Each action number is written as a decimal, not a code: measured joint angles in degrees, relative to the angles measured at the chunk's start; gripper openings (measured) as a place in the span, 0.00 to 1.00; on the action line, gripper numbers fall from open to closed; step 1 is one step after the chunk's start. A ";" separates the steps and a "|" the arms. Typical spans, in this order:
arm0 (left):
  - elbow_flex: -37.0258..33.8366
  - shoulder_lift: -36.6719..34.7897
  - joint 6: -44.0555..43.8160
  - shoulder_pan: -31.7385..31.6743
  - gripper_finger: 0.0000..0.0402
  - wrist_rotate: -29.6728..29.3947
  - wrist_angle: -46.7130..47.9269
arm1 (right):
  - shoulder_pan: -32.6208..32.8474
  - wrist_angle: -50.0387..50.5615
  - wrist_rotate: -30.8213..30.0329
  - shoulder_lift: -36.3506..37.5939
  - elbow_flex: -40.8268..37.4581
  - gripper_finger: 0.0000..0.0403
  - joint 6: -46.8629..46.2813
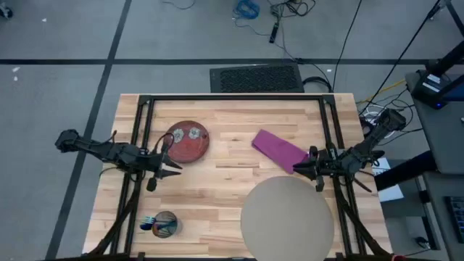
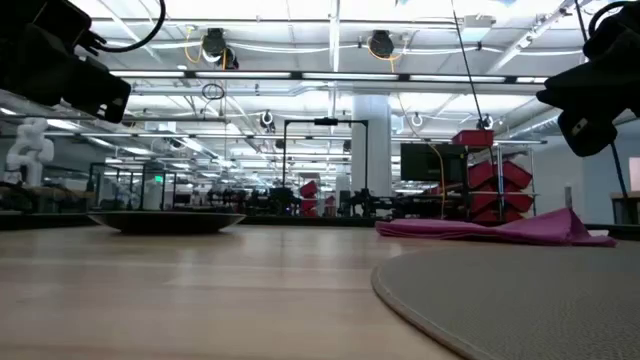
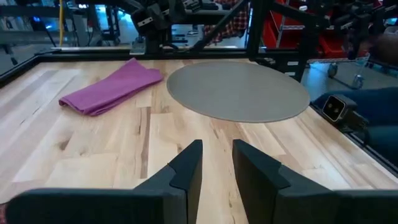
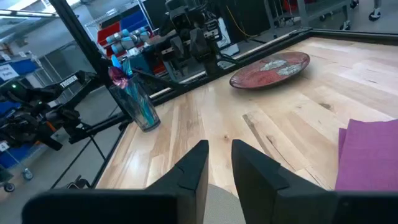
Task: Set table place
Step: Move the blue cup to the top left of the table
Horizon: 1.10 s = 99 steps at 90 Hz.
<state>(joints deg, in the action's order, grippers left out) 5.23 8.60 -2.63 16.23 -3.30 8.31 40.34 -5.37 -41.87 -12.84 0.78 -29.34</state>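
— How is your light?
— Bright and even, from ceiling strips [image 2: 330,75] overhead; they glare white in the low view.
— Shadows?
— Soft, faint ones on your worktop [image 1: 232,185].
— Focus?
— Your near mat [image 2: 520,300] blurs; far room stays sharper.

**What the views cut off or leave unclear**

In the high view the round beige mat [image 1: 288,216] runs off the bottom edge. The glass [image 1: 164,224] is too small there to tell its contents; they may be utensils, a mixed bundle of colours at best. The pattern on the red plate [image 1: 189,141] reads only as pale blotches. In the low view the plate [image 2: 166,221] is edge-on, its face hidden, and both arms are cropped by the top corners.
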 joint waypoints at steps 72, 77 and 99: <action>0.00 0.00 -0.02 0.00 0.19 0.01 -0.06 | -1.36 -0.42 -0.35 0.02 0.00 0.15 1.79; 0.00 0.00 -1.80 -0.01 0.19 0.01 -0.40 | -1.36 -0.42 -0.35 0.02 0.00 0.15 2.51; 0.00 0.00 -14.34 0.00 0.19 -14.66 -1.86 | -1.36 0.41 -0.45 0.00 0.00 0.15 4.46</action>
<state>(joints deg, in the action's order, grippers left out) 5.23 8.60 -16.97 16.23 -17.97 6.45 38.98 -4.96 -42.32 -12.84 0.78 -24.89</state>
